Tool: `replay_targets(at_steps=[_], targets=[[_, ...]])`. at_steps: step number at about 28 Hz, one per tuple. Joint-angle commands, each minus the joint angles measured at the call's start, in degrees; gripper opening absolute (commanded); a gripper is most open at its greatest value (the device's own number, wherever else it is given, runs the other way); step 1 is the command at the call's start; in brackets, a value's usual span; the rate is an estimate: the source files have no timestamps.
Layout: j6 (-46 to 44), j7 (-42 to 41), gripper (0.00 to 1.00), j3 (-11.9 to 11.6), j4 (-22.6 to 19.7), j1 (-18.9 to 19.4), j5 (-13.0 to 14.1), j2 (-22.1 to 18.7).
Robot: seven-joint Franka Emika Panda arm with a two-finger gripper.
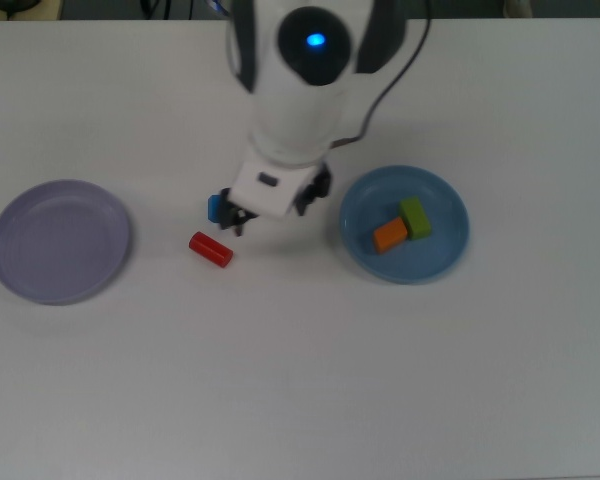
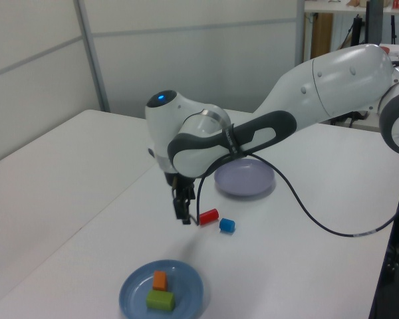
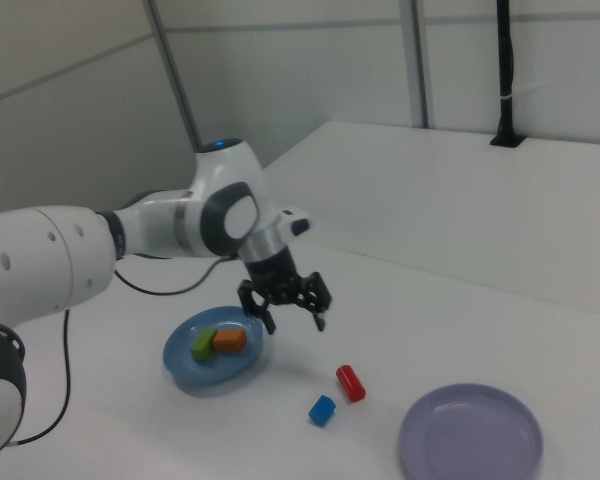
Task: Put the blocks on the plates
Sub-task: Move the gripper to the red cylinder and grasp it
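Blue plate point(image 1: 450, 255) as landmark: green block point(image 1: 415, 217) and orange block point(image 1: 390, 235) inside it, side by side and touching, green toward the top view's upper right of orange. Same pair in the left view, orange point(image 2: 160, 280) behind green point(image 2: 159, 301) on the plate point(image 2: 189, 292); in the right view, green point(image 3: 203, 344) at the right view's left of orange point(image 3: 230, 340) on the plate point(image 3: 185, 375).

Off the plate, toward the top view's left: gripper point(image 1: 265, 213) raised above the table point(image 1: 300, 380), fingers spread apart and holding nothing, plainly seen in the right view point(image 3: 284, 303) with both tips splayed in the air. In the left view, hanging point(image 2: 183, 209) over bare table, beyond the blue plate.

Farther from the blue plate on that same side: blue block point(image 1: 217, 208), partly hidden under the gripper in the top view, and red block point(image 1: 210, 249) lying on its side just below it. Both on the table, near each other but apart, seen also in the left view point(image 2: 227, 225) point(image 2: 208, 216) and the right view point(image 3: 322, 410) point(image 3: 350, 383).

Lavender plate point(image 1: 60, 240) well apart from the blue plate, at the top view's far left, nothing in it.
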Motion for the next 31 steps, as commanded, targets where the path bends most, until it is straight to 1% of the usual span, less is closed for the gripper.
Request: replay_targets(at_steps=[1,3,5,6,8,10,11,14,15,16,17,18,21,22,28,31], targets=[[-0.25,-15.51,1.0,0.16,-0.43,-3.78,-0.81,2.34],[-0.16,-18.79,1.0,0.16,-0.43,-4.14,-0.99,3.05],[0.36,-20.3,1.0,0.16,-0.43,-4.14,-1.42,4.01],[1.15,-20.65,1.0,0.16,-0.43,-4.22,-2.73,4.54],[1.86,-20.74,1.0,0.16,-0.43,-4.4,-4.32,4.89],[2.3,-20.48,1.0,0.16,-0.43,-4.84,-4.85,5.51],[2.39,-20.48,0.92,0.16,-0.43,-5.1,-4.59,5.68],[2.39,-20.57,0.79,0.16,-0.43,-5.54,-4.68,5.69],[2.39,-20.57,0.71,0.16,-0.43,-5.63,-4.77,5.69],[2.39,-20.39,0.62,0.16,-0.43,-5.81,-4.59,5.77],[2.39,-20.22,0.48,0.16,-0.43,-5.81,-4.68,5.95],[2.48,-20.13,0.45,0.16,-0.43,-5.81,-4.77,5.95],[2.65,-20.13,0.41,0.16,-0.43,-5.81,-4.85,6.04],[2.65,-20.13,0.38,0.16,-0.43,-5.81,-4.86,6.04],[2.74,-20.21,0.38,0.16,-0.35,-5.81,-5.21,7.09],[2.74,-20.22,0.33,0.16,-0.35,-5.81,-5.21,7.18]])
